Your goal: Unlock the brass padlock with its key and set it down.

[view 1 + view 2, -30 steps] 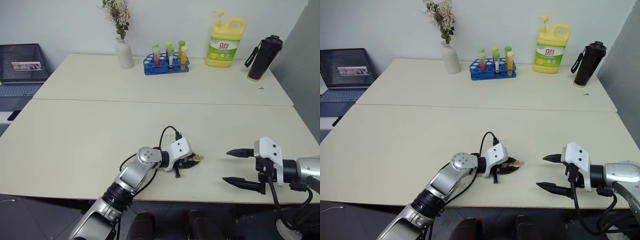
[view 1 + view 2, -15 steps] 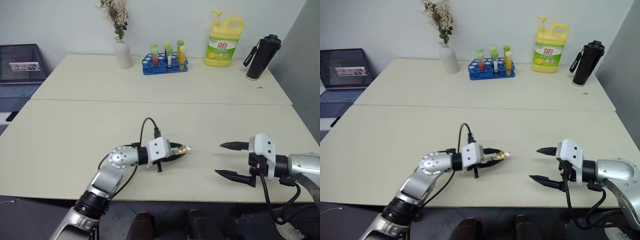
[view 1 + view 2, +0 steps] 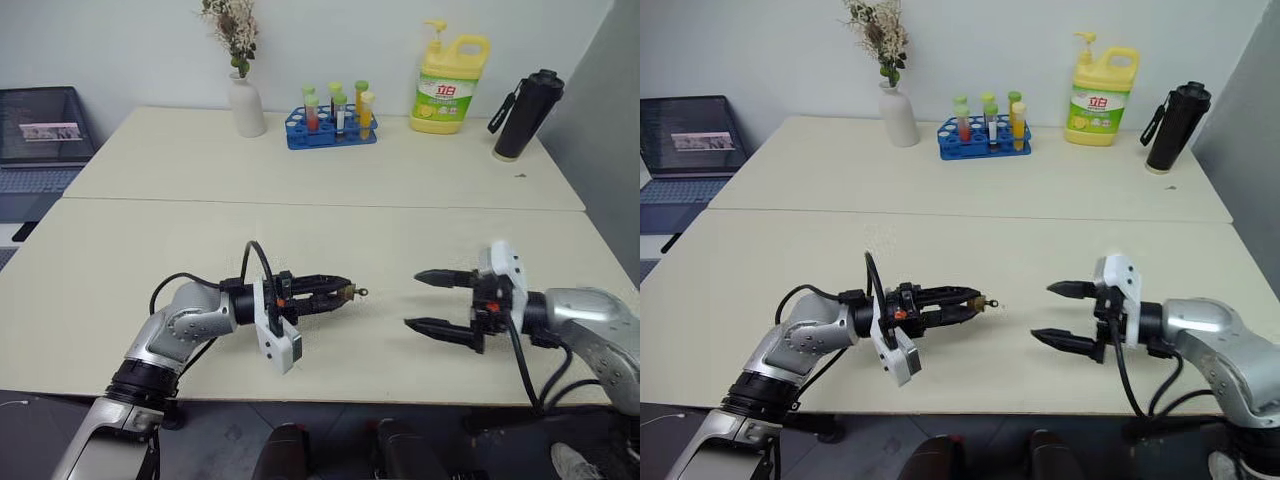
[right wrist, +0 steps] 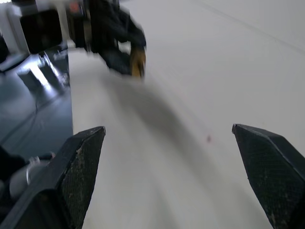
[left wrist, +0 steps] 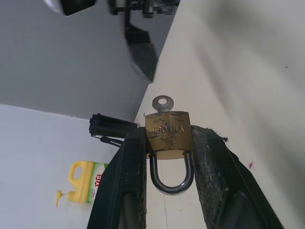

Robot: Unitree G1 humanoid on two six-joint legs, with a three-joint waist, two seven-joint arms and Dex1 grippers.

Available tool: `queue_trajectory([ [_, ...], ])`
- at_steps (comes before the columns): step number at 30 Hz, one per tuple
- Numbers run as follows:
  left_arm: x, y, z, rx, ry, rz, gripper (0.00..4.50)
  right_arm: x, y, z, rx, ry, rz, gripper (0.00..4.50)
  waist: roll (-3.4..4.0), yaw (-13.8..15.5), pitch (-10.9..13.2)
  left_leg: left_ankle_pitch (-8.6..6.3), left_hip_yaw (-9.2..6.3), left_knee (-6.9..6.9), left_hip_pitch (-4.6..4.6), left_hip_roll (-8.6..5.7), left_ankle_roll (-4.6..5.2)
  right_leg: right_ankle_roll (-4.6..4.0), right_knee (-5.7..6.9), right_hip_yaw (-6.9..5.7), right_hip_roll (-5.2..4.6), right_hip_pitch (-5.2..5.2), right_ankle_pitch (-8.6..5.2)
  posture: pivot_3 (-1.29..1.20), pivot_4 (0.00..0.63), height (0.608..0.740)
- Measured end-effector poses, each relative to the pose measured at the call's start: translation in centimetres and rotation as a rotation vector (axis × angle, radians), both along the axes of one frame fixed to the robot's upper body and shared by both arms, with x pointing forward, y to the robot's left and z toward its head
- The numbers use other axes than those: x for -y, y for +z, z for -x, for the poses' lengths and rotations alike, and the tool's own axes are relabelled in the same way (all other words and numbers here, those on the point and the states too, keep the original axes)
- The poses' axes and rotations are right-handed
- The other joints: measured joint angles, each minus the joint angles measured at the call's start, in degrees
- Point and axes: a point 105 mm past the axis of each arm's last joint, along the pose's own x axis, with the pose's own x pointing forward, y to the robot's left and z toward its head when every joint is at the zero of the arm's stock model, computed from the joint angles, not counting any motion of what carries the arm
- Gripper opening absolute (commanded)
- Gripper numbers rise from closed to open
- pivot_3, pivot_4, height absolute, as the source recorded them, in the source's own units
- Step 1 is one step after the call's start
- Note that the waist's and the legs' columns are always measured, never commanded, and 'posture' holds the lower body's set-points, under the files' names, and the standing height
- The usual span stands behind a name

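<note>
The big cream table [image 3: 300, 170] has two robot arms over its near edge. The left gripper [image 3: 338, 293] is at about 7 o'clock and points toward the right gripper [image 3: 427, 301] at about 4 o'clock. The left one pinches the brass padlock [image 5: 167, 134] by its sides, up off the table. The key [image 5: 162, 103] sticks out of the lock toward the other arm. The right gripper's fingers are spread wide and hold nothing. I think the step now is reaching for the key. Next it must close on that tiny key head and turn it.
</note>
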Motion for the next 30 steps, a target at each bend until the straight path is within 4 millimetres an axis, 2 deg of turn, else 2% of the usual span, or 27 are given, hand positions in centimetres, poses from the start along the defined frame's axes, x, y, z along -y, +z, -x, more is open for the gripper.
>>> queue_trajectory([
  [7,0.0,0.4,-0.3,0.047,0.008,0.008,0.97,-3.1,1.7,-1.3,-0.067,0.057,-0.102,4.5,0.0,0.0,0.0,0.01,0.02,0.0,0.0,0.11,0.01,-0.05,0.02,-0.01,-0.01,-0.01,0.04,0.0,0.15,0.74],
  [12,-0.1,0.6,-0.4,0.063,0.016,0.014,0.97,-4.0,0.2,-1.8,-0.167,0.055,-0.101,4.5,0.01,0.1,0.0,0.0,0.01,-0.02,-0.06,0.12,0.02,-0.14,0.02,-0.06,-0.05,-0.04,0.09,0.0,0.15,0.74],
  [17,0.0,0.8,-0.5,0.075,0.026,0.019,0.97,-4.1,-0.1,-1.6,-0.188,0.072,-0.099,4.5,0.01,0.1,0.0,0.0,0.0,-0.02,-0.05,0.13,0.02,-0.23,0.02,-0.07,-0.06,-0.04,0.14,0.0,0.15,0.74],
  [21,0.0,0.9,-0.5,0.081,0.029,0.022,0.97,-4.0,-0.3,-1.7,-0.204,0.069,-0.099,3.59,0.01,0.0,0.0,0.0,0.0,-0.02,-0.05,0.15,0.02,-0.19,0.02,-0.08,-0.06,-0.04,0.12,0.0,0.15,0.74],
  [30,-0.1,0.8,-0.4,0.084,0.036,0.01,0.97,-4.1,-0.3,-1.6,-0.226,0.079,-0.108,0.16,0.01,0.0,0.0,0.0,0.0,-0.02,-0.05,0.16,0.02,-0.09,0.02,-0.08,-0.06,-0.04,0.05,0.0,0.15,0.74],
])
